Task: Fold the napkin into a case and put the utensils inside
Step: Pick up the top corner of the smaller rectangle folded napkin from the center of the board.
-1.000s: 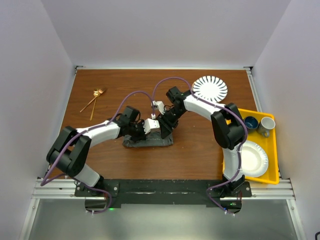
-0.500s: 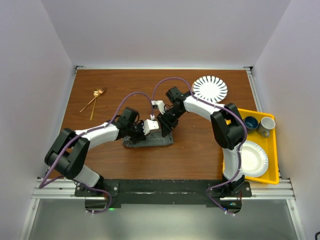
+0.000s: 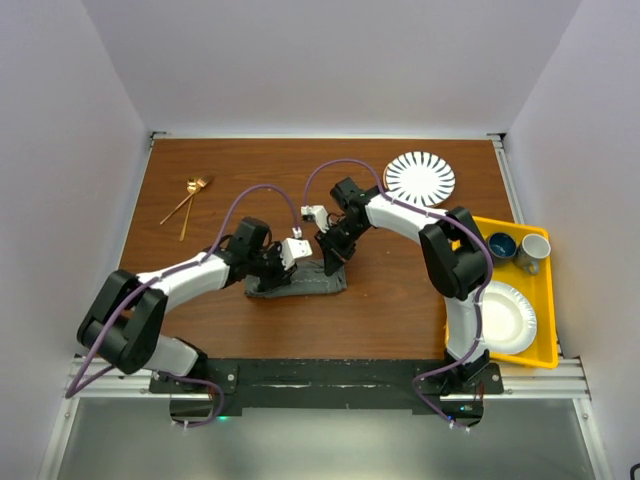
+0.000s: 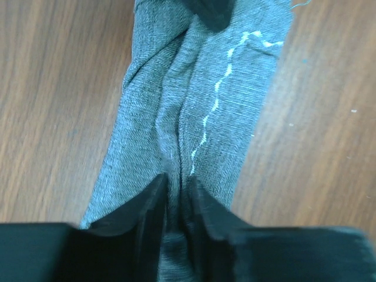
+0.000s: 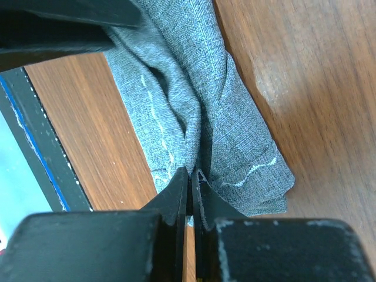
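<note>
One grey napkin lies folded into a narrow strip in the middle of the table. The right gripper pinches a ridge of it; the left gripper straddles a crease, jaws slightly parted. The utensils lie together, far left.

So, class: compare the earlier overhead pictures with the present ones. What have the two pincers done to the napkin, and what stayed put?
The right pincer has closed onto a ridge of the napkin. The left pincer has eased apart nearer its other end, its elbow swinging leftward. The utensils and striped plate stayed put.
</note>
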Tool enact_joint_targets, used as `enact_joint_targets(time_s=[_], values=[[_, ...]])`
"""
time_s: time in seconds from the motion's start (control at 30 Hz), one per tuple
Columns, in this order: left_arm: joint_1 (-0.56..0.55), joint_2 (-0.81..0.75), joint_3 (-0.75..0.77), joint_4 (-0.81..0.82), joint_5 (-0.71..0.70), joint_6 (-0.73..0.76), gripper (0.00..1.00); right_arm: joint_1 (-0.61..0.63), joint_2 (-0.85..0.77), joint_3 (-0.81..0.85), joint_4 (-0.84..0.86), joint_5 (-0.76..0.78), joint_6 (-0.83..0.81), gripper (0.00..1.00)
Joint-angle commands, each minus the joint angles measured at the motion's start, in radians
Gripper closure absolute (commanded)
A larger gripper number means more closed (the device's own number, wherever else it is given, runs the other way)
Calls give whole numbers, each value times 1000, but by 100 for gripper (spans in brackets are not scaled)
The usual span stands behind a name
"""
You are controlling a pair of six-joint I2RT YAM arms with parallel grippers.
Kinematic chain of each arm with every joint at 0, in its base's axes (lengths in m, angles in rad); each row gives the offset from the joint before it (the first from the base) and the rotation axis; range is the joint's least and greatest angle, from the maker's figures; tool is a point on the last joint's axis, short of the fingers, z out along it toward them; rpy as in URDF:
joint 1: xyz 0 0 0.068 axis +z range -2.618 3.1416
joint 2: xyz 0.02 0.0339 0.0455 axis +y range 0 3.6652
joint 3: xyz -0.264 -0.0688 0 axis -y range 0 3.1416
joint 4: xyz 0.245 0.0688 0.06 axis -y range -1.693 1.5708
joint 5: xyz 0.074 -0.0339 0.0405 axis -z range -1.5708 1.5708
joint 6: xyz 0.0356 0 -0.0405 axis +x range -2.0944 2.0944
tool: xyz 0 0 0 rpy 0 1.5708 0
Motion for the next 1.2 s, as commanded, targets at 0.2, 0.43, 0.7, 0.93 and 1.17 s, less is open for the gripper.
enact_joint_targets(time_s=[0.2, 0.43, 0.7, 0.93, 1.17], values=[[7, -84, 7, 150, 172, -119, 53, 0, -72, -20, 55, -19, 20, 100], [-30, -4, 27, 267, 172, -157, 44, -15, -92, -38, 84, -42, 49, 100], [-54, 75, 39, 355, 173, -169, 41, -18, -92, -37, 90, -72, 50, 100], [-65, 129, 65, 349, 187, -158, 55, -22, -94, -31, 86, -78, 41, 100], [-67, 137, 79, 295, 190, -192, 97, -25, -103, -11, 67, -65, 64, 82]])
